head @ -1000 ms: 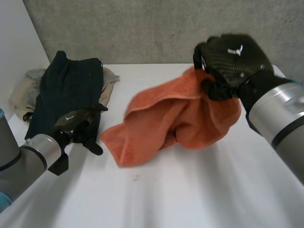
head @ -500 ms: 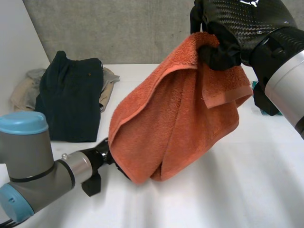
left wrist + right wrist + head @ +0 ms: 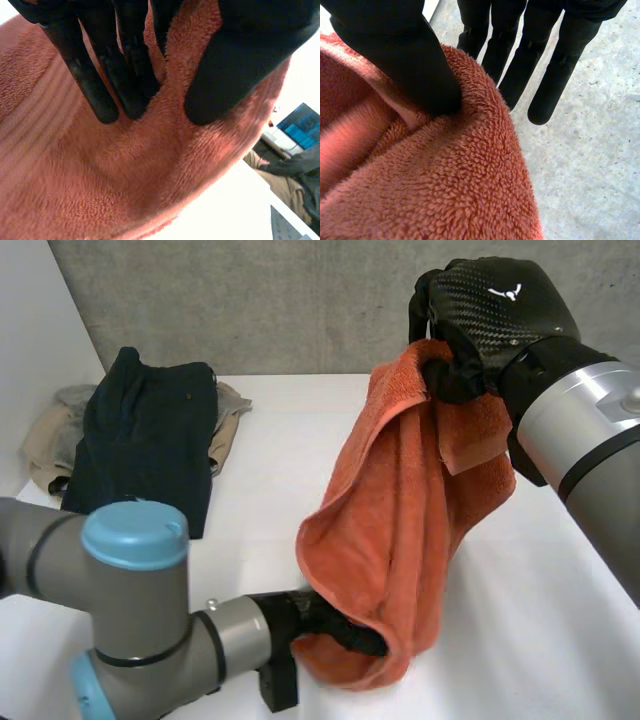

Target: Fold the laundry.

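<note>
- Towel, orange and bunched, hangs over the white table, with its lowest fold close to the tabletop.
- Dark clothes lie heaped at the table's far edge on the robot's left, well apart from the towel.
- Right hand, held high, clamps the towel's top between thumb and fingers.
- Left hand pinches a fold at the towel's bottom end.
- Risk: neither grip looks to be on a true corner, so stretching the towel could spread it crooked. The thick pile might also slip from the left pinch.

we see a grey concrete wall behind the white table, a white panel at its left.
</note>
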Controlling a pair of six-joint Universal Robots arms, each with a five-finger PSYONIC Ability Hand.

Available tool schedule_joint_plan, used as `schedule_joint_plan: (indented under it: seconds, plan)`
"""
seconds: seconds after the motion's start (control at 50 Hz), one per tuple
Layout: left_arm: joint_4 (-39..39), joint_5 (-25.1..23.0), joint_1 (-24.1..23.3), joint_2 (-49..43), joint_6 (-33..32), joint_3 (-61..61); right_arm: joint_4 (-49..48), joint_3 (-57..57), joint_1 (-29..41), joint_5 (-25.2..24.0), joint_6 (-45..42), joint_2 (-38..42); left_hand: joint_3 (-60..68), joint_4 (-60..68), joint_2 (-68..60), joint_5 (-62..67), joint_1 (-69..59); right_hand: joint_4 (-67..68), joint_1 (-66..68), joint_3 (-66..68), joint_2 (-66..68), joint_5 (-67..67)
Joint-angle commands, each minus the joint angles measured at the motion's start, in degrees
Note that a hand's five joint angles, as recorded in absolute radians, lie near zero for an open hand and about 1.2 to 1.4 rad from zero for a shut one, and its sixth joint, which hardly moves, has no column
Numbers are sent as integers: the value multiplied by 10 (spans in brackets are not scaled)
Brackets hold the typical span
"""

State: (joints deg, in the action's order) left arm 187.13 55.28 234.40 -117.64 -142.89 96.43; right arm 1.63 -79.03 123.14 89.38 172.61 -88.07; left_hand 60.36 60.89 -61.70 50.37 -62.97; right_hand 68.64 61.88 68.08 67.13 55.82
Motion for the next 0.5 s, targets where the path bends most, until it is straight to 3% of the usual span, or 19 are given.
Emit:
schedule_joint_plan:
  seconds: [0.02, 0.14, 0.18, 0.26, 0.38, 0.5]
  plan:
    - [-2, 73, -16, 12, 122, -34, -24, -3, -11, 18, 12, 4, 196, 191, -183, 196, -170, 114, 181, 119, 129, 142]
    - [-10, 103, 87, 115, 100, -32, -21, 0, -81, -11, -31, 11, 196, 191, -183, 196, -170, 114, 181, 119, 129, 142]
    - [-17, 99, 134, 157, 69, -40, -18, 3, -97, -23, -41, 13, 196, 191, -183, 196, -170, 114, 181, 119, 129, 142]
    - [-42, 82, 185, 201, 13, -63, -3, 12, -129, -49, -48, 35, 196, 191, -183, 196, -170, 114, 181, 119, 129, 142]
    - [-113, 71, 196, 207, -70, -106, 17, 29, -149, -73, -59, 105, 196, 191, -183, 196, -170, 114, 181, 119, 129, 142]
    - [-124, 131, 146, 128, -200, -133, 17, 51, -159, -76, -102, 220, 196, 191, -183, 196, -170, 114, 181, 119, 129, 142]
